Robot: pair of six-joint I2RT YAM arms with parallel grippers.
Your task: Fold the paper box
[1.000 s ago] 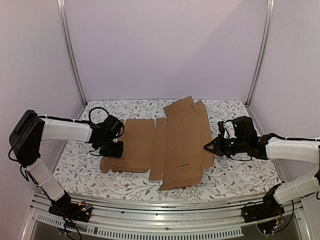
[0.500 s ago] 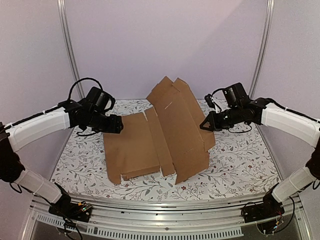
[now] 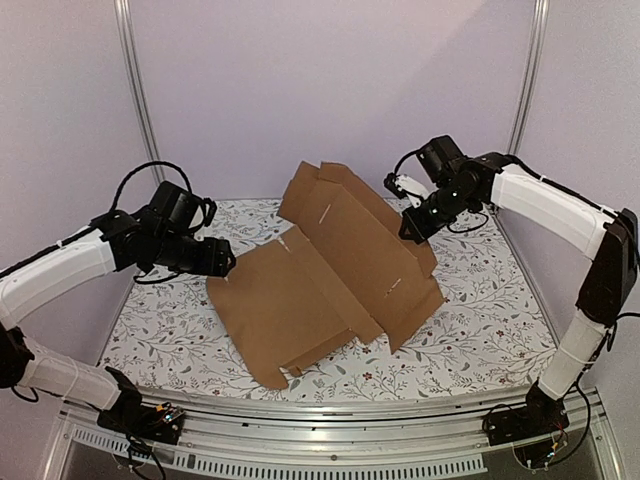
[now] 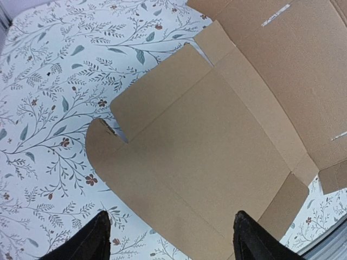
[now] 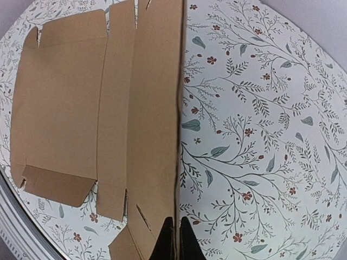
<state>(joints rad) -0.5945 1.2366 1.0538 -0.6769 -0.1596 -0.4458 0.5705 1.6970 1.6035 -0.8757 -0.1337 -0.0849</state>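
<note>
The paper box [image 3: 330,270] sits mid-surface, its 9 o'clock half flat on the floral surface [image 3: 480,330]. Its 3 o'clock half tilts up because the right claw [image 3: 408,233] is clamped on that panel's edge, probably to work a crease. The left claw [image 3: 226,262], at 9 o'clock, is spread wide and empty.

Paper box [image 3: 340,262] higher (left tool [image 3: 228,264] open)

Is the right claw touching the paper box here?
Touching. The right wrist view shows the right claw shut on the paper box, with the cardboard's edge pinched between its two fingertips.
</note>
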